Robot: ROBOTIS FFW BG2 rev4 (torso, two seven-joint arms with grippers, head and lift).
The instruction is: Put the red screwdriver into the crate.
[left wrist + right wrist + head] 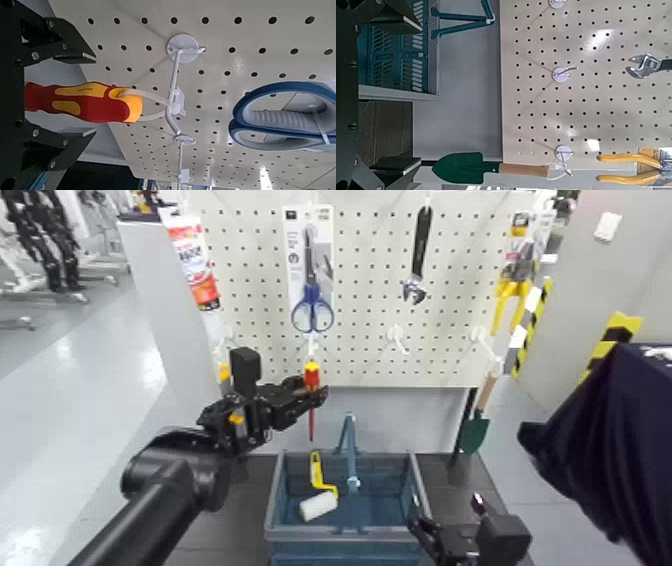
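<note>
Left of centre in the head view, the left gripper (317,395) is unclenched, its fingers on either side of the red screwdriver (312,377), which hangs upright, handle up, below the blue scissors (312,312); the crate (342,535) sits at bottom centre, holding the paint roller (319,506); the right gripper (449,518), at lower right, stands spread.

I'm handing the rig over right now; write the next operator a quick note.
Left gripper: open, jaws either side of the red screwdriver's handle, no grip visible.
Right gripper: open, empty, by the crate's right side.
Screwdriver: hanging by its loop at the pegboard.
Crate: below, paint roller inside.
Done: left gripper positioned.
Left: grip, unhook, lower into crate, release.
</note>
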